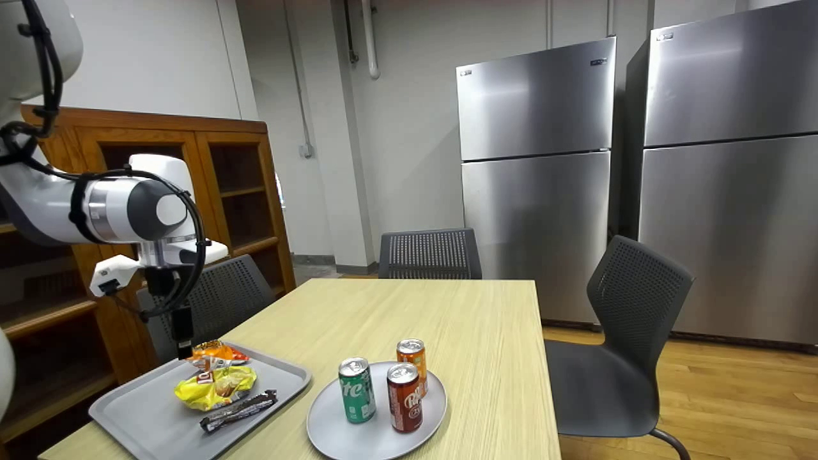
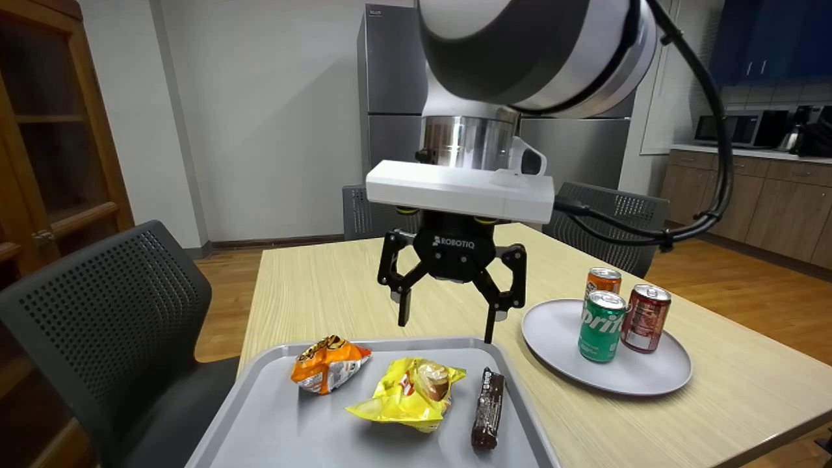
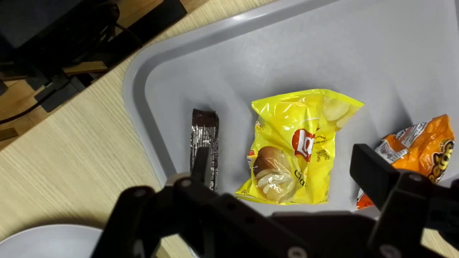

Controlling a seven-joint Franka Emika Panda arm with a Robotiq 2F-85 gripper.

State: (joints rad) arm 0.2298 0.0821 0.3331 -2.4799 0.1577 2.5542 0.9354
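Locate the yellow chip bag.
In the wrist view, the yellow chip bag lies on the gray tray, between the wrapped bar on the picture's left and the orange bag on its right.

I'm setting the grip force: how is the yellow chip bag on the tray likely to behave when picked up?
The yellow chip bag will probably give and crumple, judging by its creased film. Its glossy surface may slip in the gripper. The printed potato slices suggest light, crisp contents that could crush.
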